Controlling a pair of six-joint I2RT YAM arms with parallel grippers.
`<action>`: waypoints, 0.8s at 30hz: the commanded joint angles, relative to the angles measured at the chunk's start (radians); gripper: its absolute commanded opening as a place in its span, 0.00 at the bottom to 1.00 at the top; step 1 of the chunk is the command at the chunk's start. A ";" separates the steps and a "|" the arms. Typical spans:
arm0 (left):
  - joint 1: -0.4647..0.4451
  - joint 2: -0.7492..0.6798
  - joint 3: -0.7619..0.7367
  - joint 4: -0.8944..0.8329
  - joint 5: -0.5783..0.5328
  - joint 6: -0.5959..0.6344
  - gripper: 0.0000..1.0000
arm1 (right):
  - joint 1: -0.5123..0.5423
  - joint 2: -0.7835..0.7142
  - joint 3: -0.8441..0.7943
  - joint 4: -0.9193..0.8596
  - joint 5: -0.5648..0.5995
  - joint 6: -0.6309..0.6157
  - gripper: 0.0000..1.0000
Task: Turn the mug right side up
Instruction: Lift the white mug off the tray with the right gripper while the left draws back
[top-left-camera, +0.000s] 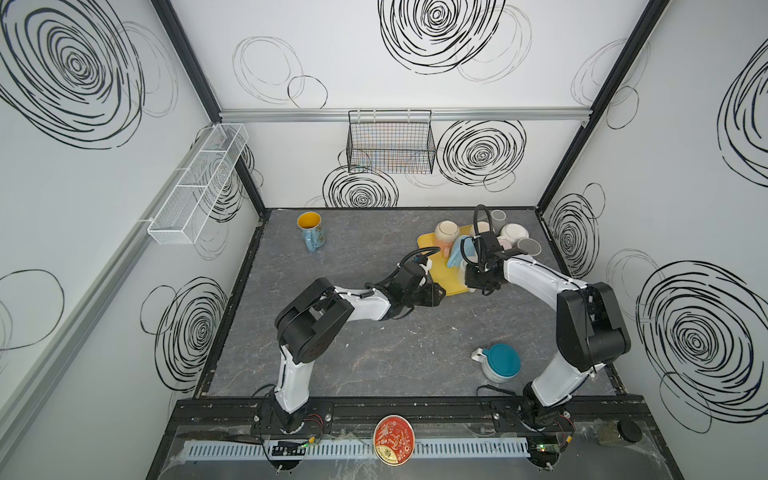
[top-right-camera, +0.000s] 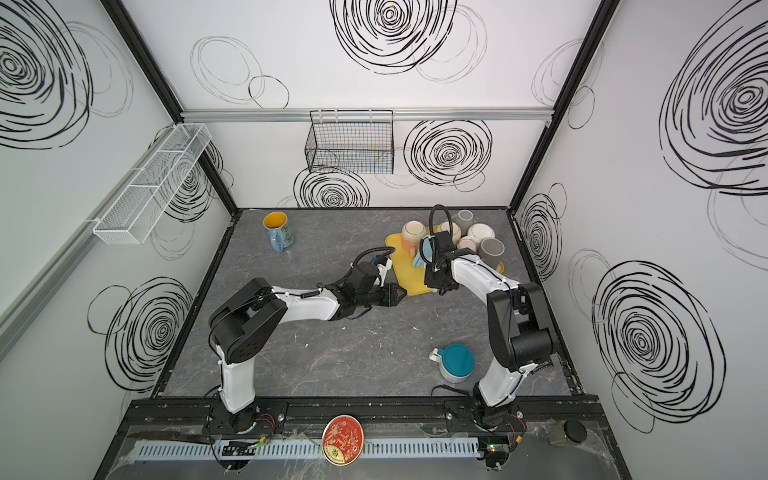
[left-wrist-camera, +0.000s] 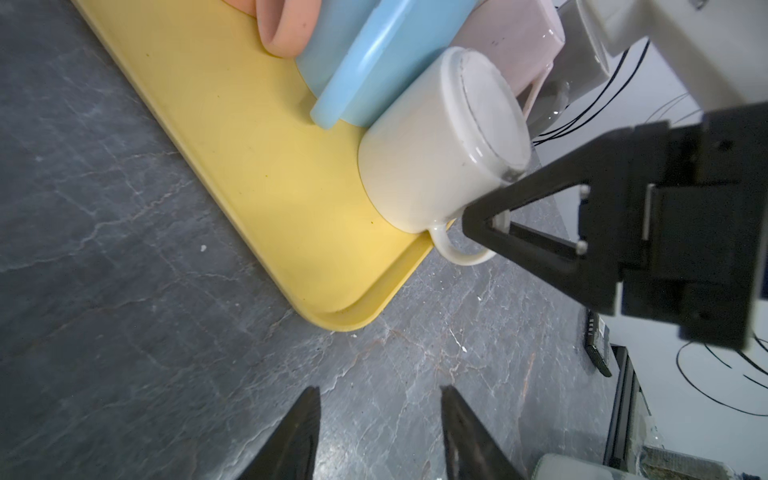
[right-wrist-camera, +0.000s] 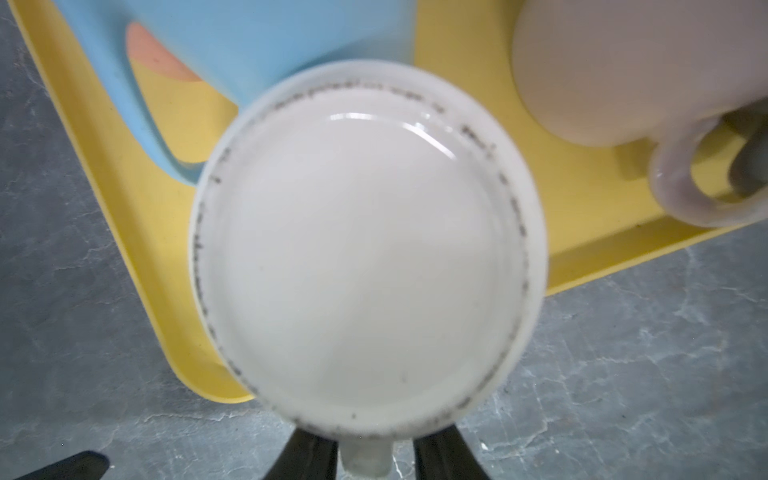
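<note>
Well apart from the mug (left-wrist-camera: 428, 166), red tin (top-left-camera: 393, 440), lettering unreadable.

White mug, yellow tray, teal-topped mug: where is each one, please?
white mug (left-wrist-camera: 411, 174): left wrist view, side wall.
yellow tray (left-wrist-camera: 249, 166): left wrist view, bare floor.
teal-topped mug (top-left-camera: 502, 360): a top view, teal top.

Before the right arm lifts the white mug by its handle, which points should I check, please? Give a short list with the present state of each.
1. White mug upside down on the yellow tray, base up: ok.
2. Handle between the right pincer's fingers: ok.
3. Pincer clamped firmly on the handle: cannot tell.
4. Free room around the mug: not ok; the blue mug lies right against it.
5. Left pincer out of the way: ok; open, empty, over the table beside the tray corner.
</note>
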 joint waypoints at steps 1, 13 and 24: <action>-0.005 -0.008 0.007 0.051 0.005 -0.001 0.50 | -0.013 -0.010 0.015 -0.036 0.049 -0.024 0.36; -0.012 -0.008 0.008 0.039 0.001 0.000 0.51 | -0.035 -0.009 0.009 -0.043 0.079 -0.072 0.21; -0.008 -0.020 0.013 0.041 0.002 -0.001 0.51 | 0.007 -0.088 -0.033 0.002 0.086 -0.103 0.00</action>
